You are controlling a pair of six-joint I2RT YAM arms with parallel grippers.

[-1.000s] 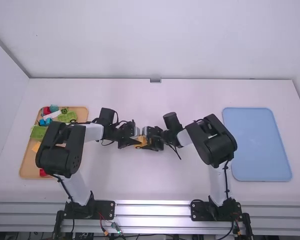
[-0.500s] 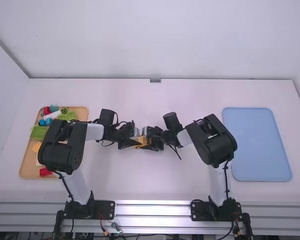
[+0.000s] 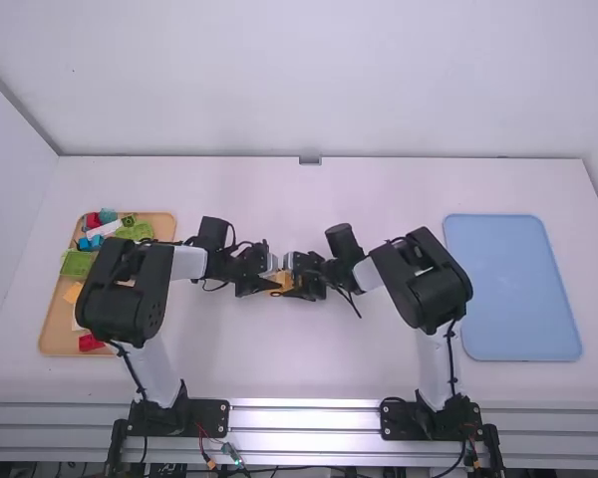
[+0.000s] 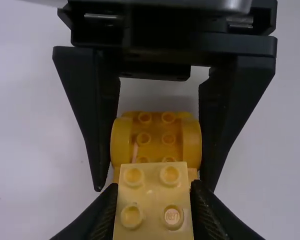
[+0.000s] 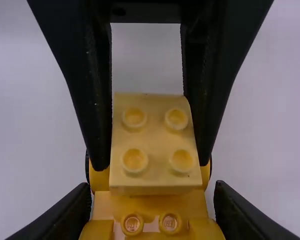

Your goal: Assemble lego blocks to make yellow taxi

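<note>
Over the table's middle, my left gripper [image 3: 263, 282] and my right gripper [image 3: 298, 284] meet at a yellow-orange assembly [image 3: 282, 282]. In the left wrist view, my right gripper is shut on a pale yellow two-by-two block [image 4: 152, 202], studs showing. Behind it is a darker yellow car body [image 4: 156, 139] with rounded sides, between the left gripper's fingers. My right gripper [image 5: 152, 190], in the right wrist view, is shut on the pale block. The pale block [image 5: 155, 142] lies against the body; whether its studs are joined I cannot tell.
A wooden tray [image 3: 55, 334] on the left holds green, blue, red and white blocks, partly covered by the left arm. A flat blue tray [image 3: 513, 289] lies to the right of the right arm.
The left arm's elbow has shifted slightly right, uncovering more of the red block in the wooden tray. The right arm has kept still.
</note>
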